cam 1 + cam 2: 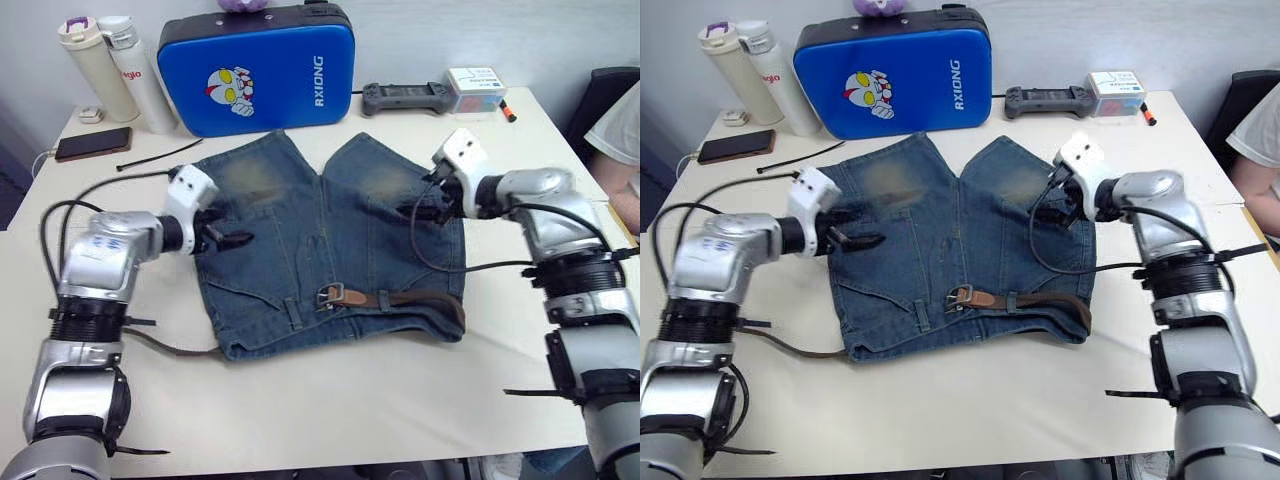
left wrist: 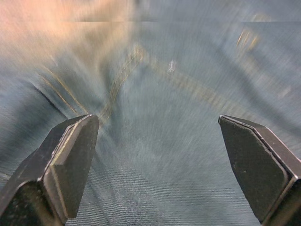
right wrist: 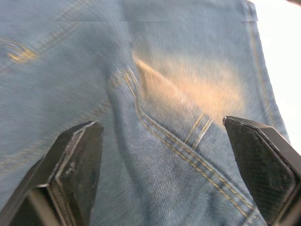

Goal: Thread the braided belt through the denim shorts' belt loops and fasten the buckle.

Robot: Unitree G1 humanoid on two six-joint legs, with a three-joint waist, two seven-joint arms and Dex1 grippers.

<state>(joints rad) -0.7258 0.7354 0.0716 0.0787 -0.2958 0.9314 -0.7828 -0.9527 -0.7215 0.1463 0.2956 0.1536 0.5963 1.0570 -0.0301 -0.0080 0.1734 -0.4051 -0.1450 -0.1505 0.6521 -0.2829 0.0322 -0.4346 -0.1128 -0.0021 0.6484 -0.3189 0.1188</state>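
Shorts [image 1: 330, 250] lie mid-table, waist toward the near edge, belt [image 1: 400, 297] partly through the loops [image 1: 372, 299].
Buckle [image 1: 330, 294] sits mid-waist, seemingly not done up. Left gripper [image 1: 222, 238] and right gripper [image 1: 425, 210] hover wide open, holding nothing. Next: grab the belt end.

A: What is surrounding the scene?
B: A cream counter [image 1: 330, 400] is standing against a pale grey wall [image 1: 430, 40], with soft, even light falling across it.
A: Any other furniture?
B: A dark chair [image 1: 600, 95] is showing at the right edge, beside the counter's far corner.
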